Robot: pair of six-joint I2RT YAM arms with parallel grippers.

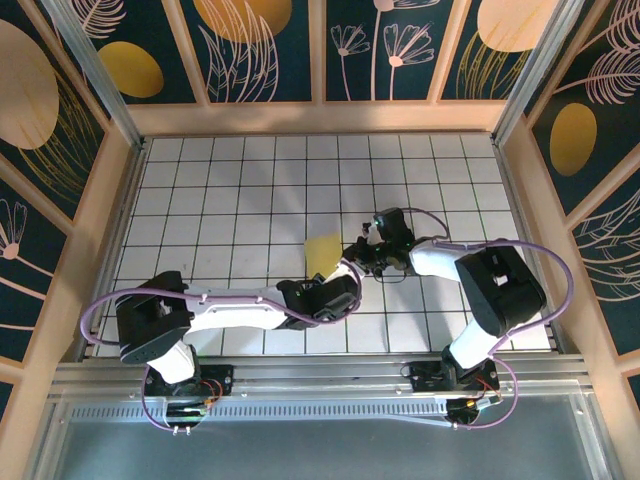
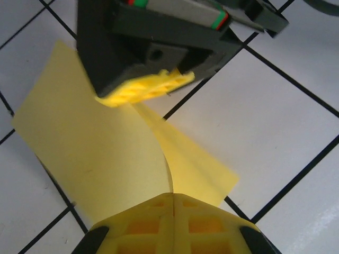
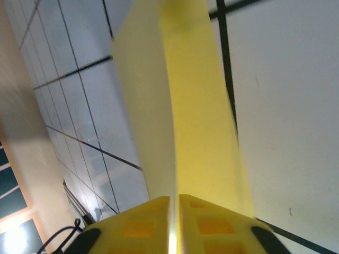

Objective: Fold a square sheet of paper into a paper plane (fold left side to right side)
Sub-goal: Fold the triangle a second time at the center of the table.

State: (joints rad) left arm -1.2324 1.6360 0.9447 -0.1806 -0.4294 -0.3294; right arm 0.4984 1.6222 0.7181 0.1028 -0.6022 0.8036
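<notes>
Midway, the left gripper (image 2: 174, 203) and right gripper (image 3: 174, 206) both pinch the square sheet of paper (image 1: 323, 252), curled over toward the worktop's (image 1: 200, 200) right side, the fold apparently not yet creased.

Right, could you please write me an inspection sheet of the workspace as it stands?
Surface: white gridded table, bare tiles around the arms.
Job's things: square sheet of paper, pale yellow, curled over into a soft fold, not creased flat.
Clutter: nothing seen.
Claws: left claw shut on the sheet's bend; right claw pinching another part of the sheet.
Cables: purple cables loop along both arms.
Surroundings: dark floral wall panels, wooden frame.
</notes>
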